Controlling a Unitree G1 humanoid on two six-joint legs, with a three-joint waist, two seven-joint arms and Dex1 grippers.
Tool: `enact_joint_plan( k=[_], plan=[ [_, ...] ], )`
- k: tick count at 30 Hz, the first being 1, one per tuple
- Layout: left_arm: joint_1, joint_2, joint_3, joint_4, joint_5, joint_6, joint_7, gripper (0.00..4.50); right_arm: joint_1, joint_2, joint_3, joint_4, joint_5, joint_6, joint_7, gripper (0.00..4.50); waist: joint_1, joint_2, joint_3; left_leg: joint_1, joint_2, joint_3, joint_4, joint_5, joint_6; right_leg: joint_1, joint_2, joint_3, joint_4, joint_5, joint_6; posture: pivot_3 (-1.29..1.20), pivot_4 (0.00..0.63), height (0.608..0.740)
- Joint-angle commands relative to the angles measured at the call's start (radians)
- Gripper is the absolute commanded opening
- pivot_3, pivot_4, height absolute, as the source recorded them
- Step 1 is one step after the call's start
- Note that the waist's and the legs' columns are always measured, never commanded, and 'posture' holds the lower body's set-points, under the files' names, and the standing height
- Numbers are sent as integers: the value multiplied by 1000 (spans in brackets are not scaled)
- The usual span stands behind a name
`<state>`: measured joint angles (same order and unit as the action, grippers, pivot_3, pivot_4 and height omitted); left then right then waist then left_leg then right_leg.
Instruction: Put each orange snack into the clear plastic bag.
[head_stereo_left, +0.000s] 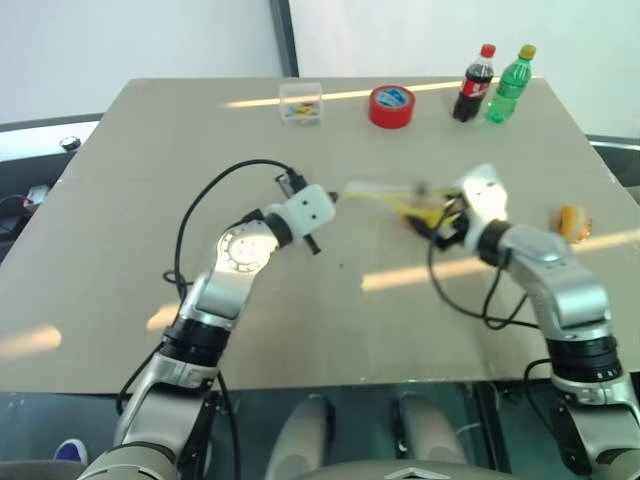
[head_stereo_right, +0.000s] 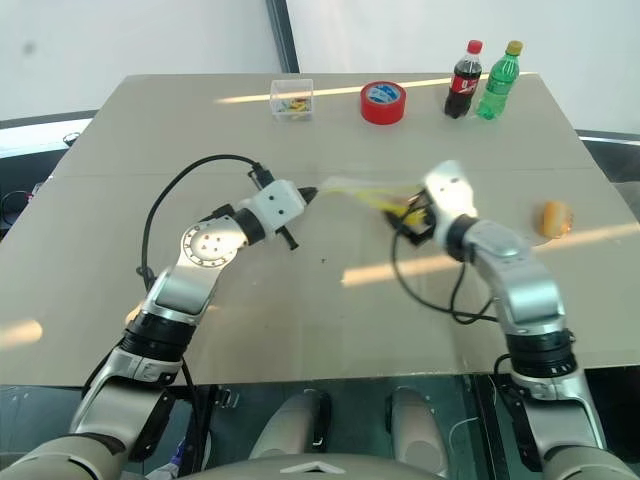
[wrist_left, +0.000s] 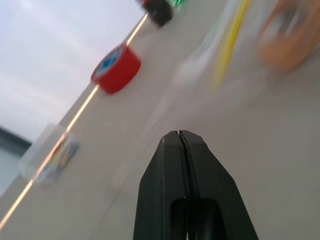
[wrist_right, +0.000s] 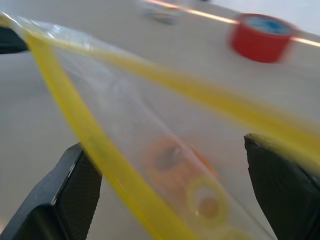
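Observation:
My left gripper (head_stereo_left: 335, 197) is shut on one corner of the clear plastic bag (head_stereo_left: 385, 198) and holds it up just above the table's middle. The bag stretches to the right toward my right gripper (head_stereo_left: 437, 218). In the right wrist view the right gripper (wrist_right: 162, 145) stands open, its fingers (wrist_right: 75, 185) wide apart, with the bag's yellow-edged mouth (wrist_right: 125, 100) right in front of them. One orange snack (wrist_right: 170, 157) lies inside the bag. A second orange snack (head_stereo_left: 572, 222) lies loose on the table, to the right of the right arm.
Along the table's far edge stand a small clear rigid box (head_stereo_left: 301, 103), a red tape roll (head_stereo_left: 391, 106), a cola bottle (head_stereo_left: 476, 84) and a green bottle (head_stereo_left: 510, 84). The tan table (head_stereo_left: 150, 200) runs wide on both sides of the arms.

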<state>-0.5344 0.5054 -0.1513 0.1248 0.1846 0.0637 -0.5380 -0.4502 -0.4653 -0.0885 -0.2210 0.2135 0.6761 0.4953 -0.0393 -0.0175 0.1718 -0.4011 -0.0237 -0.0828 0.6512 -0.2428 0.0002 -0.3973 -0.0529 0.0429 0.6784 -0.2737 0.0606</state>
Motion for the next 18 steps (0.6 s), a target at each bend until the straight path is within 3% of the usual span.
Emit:
enact_joint_plan(
  k=[1,11,18],
  plan=[
    [-18,-8,17,-15,-10,-17,10,0,-6,36,8,-55,27,-11,-14,4450,-3,0,0,0,0,0,0,0,0,0,0,0,0,0,0,0,150,740],
    [-10,-26,46,-52,-46,-17,-2,0,-103,141,124,-19,26,-9,-22,4450,0,0,0,0,1,0,0,0,0,0,0,0,0,0,0,0,150,740],
    [14,-13,36,-104,-133,4,-113,0,-103,65,220,29,-90,-67,-15,4450,3,0,0,0,1,0,0,0,0,0,-1,0,0,0,0,0,150,740]
  ],
)
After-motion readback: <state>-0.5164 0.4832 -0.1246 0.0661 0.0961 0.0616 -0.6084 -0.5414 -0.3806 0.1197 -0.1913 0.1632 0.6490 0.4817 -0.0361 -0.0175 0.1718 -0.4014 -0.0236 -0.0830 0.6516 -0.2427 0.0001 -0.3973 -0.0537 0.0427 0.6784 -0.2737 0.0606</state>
